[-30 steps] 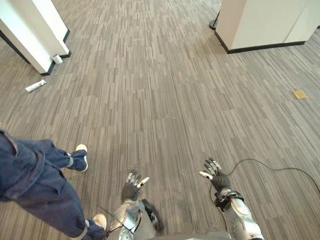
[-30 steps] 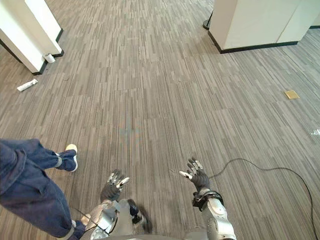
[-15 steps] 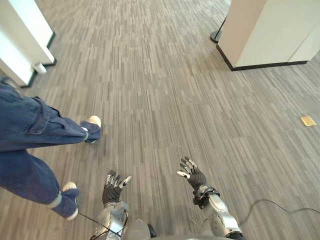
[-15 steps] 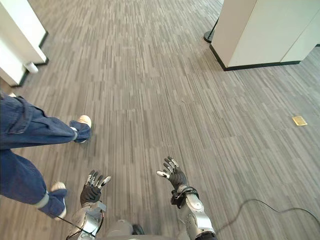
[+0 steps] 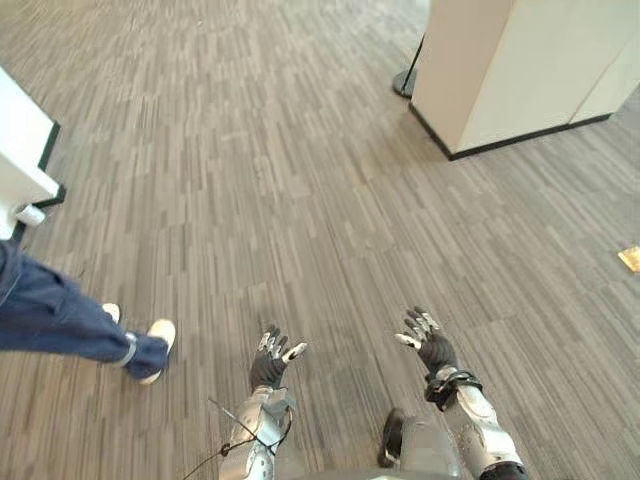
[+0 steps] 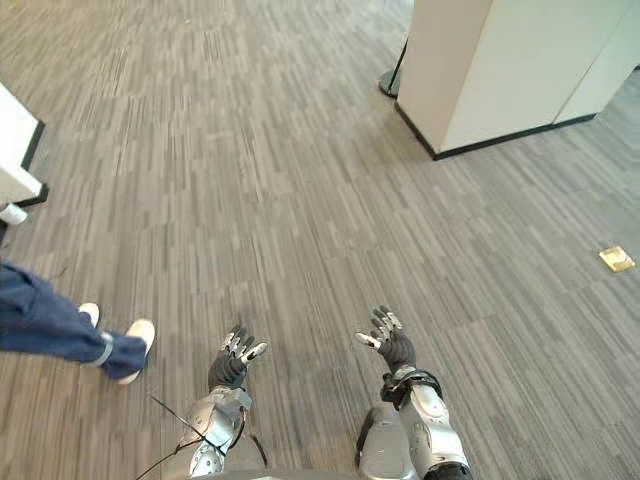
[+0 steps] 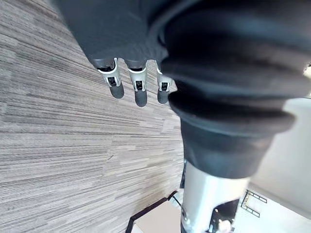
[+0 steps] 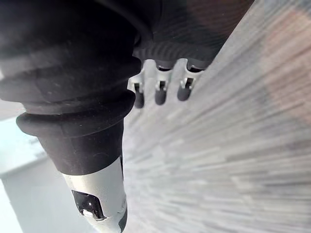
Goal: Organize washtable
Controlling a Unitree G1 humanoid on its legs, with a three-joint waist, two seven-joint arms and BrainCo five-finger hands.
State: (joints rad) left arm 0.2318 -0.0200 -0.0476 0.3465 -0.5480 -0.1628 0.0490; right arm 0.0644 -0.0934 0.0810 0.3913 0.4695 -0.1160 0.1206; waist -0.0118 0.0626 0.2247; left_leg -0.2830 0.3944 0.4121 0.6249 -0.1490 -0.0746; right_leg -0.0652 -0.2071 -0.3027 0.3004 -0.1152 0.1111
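My left hand hangs over grey wood-patterned floor at the lower middle of the eye views, fingers spread and straight, holding nothing. My right hand is a little to its right, also open and empty, palm turned inward. In the left wrist view the fingers point straight out over bare floor. The right wrist view has the fingers straight over the floor too. No washtable or item from it is in view.
A person's leg in blue trousers and two white shoes stand at the left. A white cabinet with a dark plinth rises at the upper right, a black stand base beside it. A white unit's corner and a small tan square sit at the edges.
The camera has swung, shifting the whole scene. The person's legs have moved toward the left edge, both shoes still showing. Both hands stay open and empty.
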